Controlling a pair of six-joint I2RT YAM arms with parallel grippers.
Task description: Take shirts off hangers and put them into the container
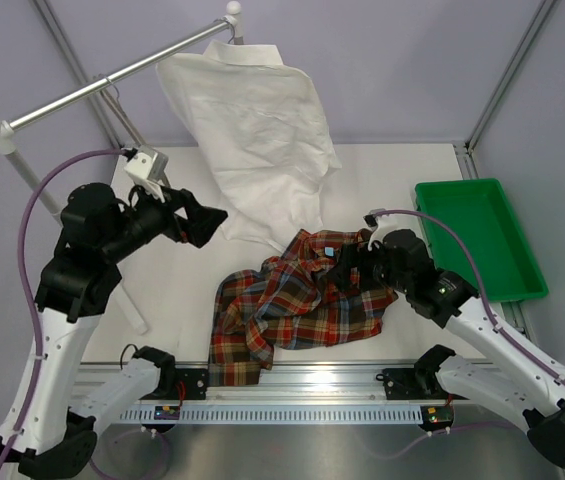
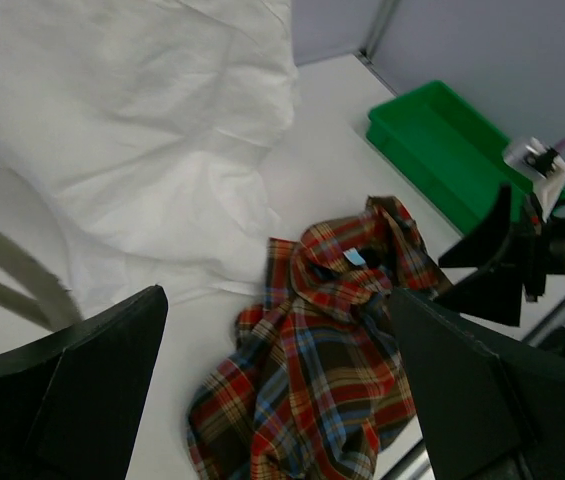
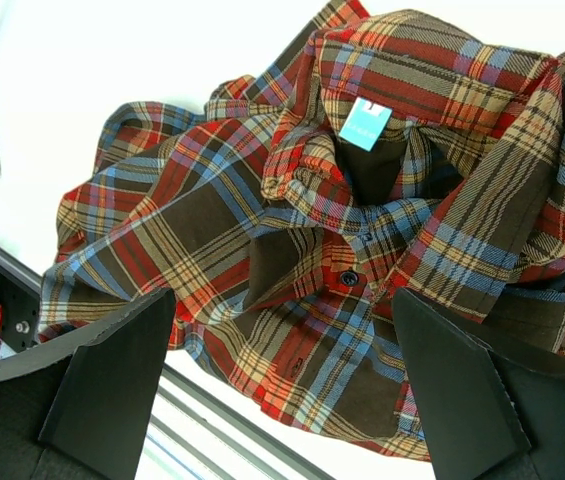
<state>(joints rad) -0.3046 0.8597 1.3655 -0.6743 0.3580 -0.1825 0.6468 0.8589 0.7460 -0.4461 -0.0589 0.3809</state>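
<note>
— How is the white-and-black left arm (image 1: 57, 330) standing?
— It is rising steeply from its base, elbow bent, with its black two-finger left gripper (image 1: 207, 222) pointing rightward, jaws gaping wide.
— And the right arm (image 1: 502, 335)?
— It is lying low and reaching leftward — its right gripper (image 1: 347, 265) is angling downward, jaws spread just as wide.

Crumpled plaid shirt (image 1: 302, 305) near green container (image 1: 477, 235)

The plaid shirt (image 1: 297, 305) is red-orange and dark brown, crossed by blue and yellow lines. It has a turquoise label (image 3: 365, 125) at the collar and a dark button (image 3: 347, 278). The plain shirt (image 1: 257, 140) is off-white. The container (image 1: 472, 230) is bright green, the desk (image 1: 402, 180) white, the rail (image 1: 112, 85) silver and the walls (image 1: 382, 60) pale lavender-grey.
</note>
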